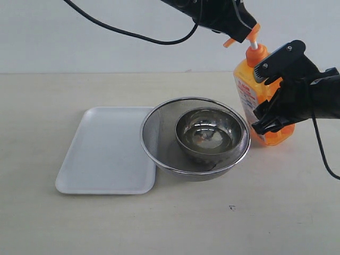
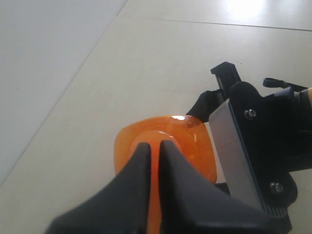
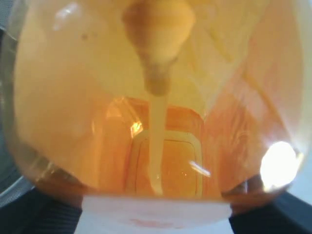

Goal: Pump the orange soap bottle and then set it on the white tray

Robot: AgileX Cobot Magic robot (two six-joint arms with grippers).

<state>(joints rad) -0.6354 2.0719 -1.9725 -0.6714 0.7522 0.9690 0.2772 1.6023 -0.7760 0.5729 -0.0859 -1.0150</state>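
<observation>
Exterior view: my right gripper [image 1: 257,99] clamps the tall translucent orange soap bottle [image 1: 249,79] across its flat sides, one black finger high and one low. The bottle is held tilted above the pale beige tabletop [image 1: 159,228], just beside the round steel mesh strainer [image 1: 152,127] on its far right side. The strainer holds a shiny metal bowl [image 1: 186,127]. The flat white rectangular tray [image 1: 101,154] lies well left of the bottle, its right edge tucked under the strainer's rim. My left gripper [image 1: 245,33] sits on the bottle's orange pump head, with the spout poking out beneath it.

Left wrist view: looking down at a slant, my two black left fingers [image 2: 141,168] are drawn narrow, with a thin strip of orange pump head between them. The bottle's orange shoulder spreads out below. My right gripper's dark body stands just beside it.

Right wrist view: the bottle's glowing orange body fills almost everything, its pale dip tube running down the middle. Dark finger edges show at both lower corners, holding it.
</observation>
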